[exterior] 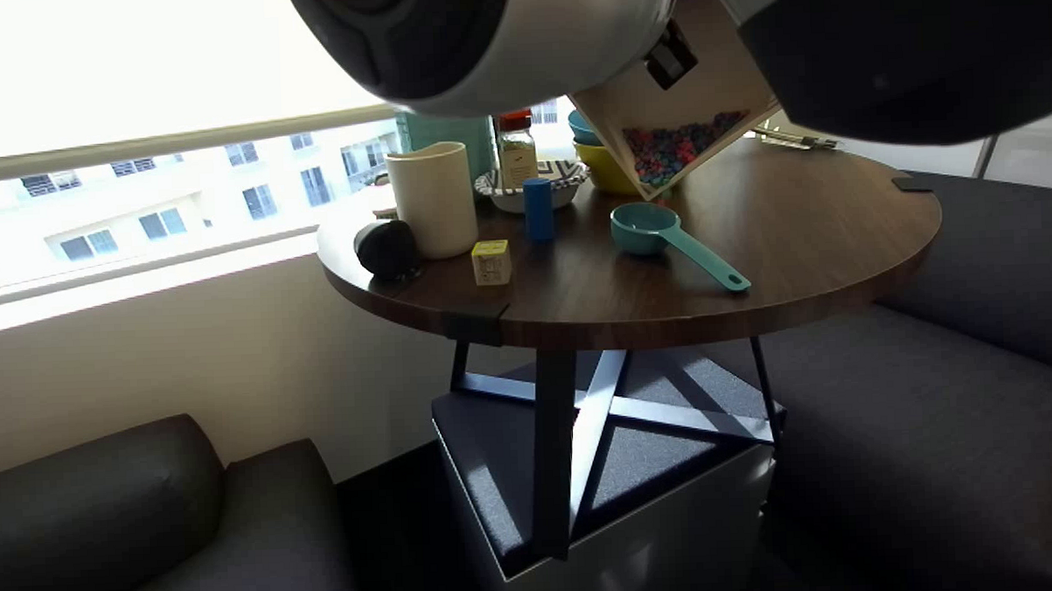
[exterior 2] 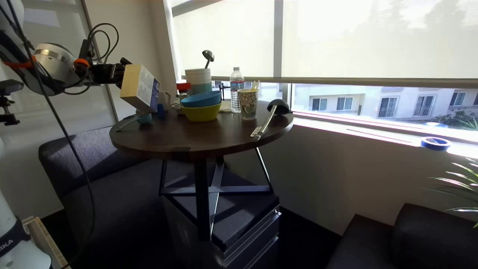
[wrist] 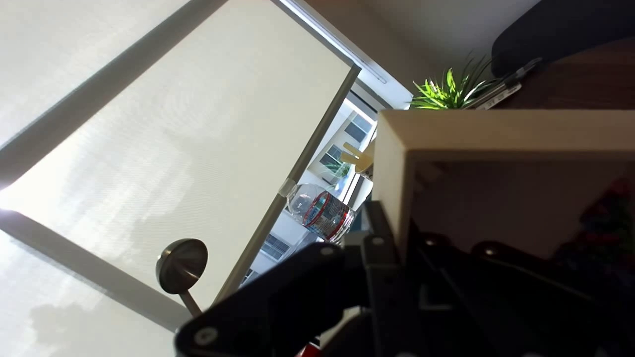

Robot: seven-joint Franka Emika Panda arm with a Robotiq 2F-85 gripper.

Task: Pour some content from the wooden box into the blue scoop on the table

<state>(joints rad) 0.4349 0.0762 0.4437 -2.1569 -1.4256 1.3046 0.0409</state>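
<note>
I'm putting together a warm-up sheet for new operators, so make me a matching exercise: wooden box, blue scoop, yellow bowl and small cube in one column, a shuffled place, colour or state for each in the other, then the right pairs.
Things
1. small cube
2. wooden box
3. yellow bowl
4. blue scoop

Places, colours, states
A. stacked under a blue bowl
B. teal all over, resting on the table
C. yellow on top, paler sides
D. tilted, in the grip of the tool

Right pairs: 1-C; 2-D; 3-A; 4-B
</note>
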